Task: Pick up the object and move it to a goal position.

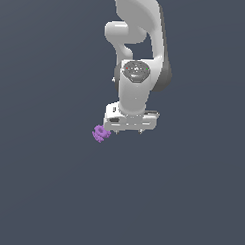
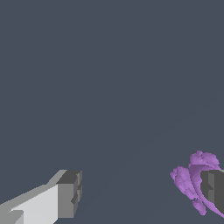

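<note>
**Gripper spread wide, purple object at one fingertip**

Exterior view: I see the white, glossy, jointed robot arm (image 1: pixel 139 55) coming down from the top edge of the picture over a plain dark slate-grey surface (image 1: pixel 52 192). At its lower end sits the white box-shaped gripper (image 1: pixel 128 130), pointing downward. The small purple lumpy object with knobbly rounded lobes (image 1: pixel 100 133) lies just beside the gripper's end on the exterior view's left, touching or all but touching the gripper body as seen from here. I cannot tell from this view whether the object rests on the surface or is lifted off it. The fingers themselves are too small here to judge.

Wrist view: I see two dark grey finger pads (image 2: pixel 70 194) set far apart, one on a white finger, the other (image 2: pixel 214 191) cut by the picture's edge. The gripper (image 2: pixel 142 193) is released, its jaws wide, with bare slate-grey surface (image 2: pixel 109 87) showing between them. The purple object (image 2: pixel 189 180) is not centred in the gap. It sits beyond the edge-cut pad, partly hidden by it, and well apart from the other pad. Nothing is grasped between the two pads.
</note>
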Available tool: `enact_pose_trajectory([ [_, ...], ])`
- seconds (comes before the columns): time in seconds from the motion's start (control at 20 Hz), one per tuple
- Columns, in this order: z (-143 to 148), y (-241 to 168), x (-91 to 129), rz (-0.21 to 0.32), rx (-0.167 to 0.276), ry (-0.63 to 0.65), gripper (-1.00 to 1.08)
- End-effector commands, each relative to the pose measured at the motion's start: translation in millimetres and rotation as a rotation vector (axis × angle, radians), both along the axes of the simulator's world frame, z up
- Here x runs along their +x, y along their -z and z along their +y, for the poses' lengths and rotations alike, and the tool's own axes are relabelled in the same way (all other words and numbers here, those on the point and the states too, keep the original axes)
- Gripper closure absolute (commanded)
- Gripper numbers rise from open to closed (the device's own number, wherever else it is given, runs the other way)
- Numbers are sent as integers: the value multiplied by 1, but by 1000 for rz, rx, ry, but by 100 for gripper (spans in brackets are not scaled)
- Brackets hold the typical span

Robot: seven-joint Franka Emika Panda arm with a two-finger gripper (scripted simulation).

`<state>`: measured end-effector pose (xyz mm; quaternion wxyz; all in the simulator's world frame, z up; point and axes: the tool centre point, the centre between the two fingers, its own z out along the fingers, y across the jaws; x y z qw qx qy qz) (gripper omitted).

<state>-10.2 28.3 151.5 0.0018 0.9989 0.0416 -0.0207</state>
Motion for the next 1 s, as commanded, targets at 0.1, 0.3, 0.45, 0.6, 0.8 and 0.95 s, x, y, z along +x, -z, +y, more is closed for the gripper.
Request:
enact_pose_trajectory([
  [0.1, -1, -2, 1, -4, -1, -2, -92],
  [0.3, -9, -14, 8, -32, -9, -14, -92],
  [0.45, -14, -24, 13, -51, -15, -19, -92],
  [0.6, -15, -27, 15, -56, -17, -16, -92],
  [0.8, -15, -24, 14, -53, -16, -22, -92],
  [0.95, -18, -22, 12, -53, -15, -36, -92],
])
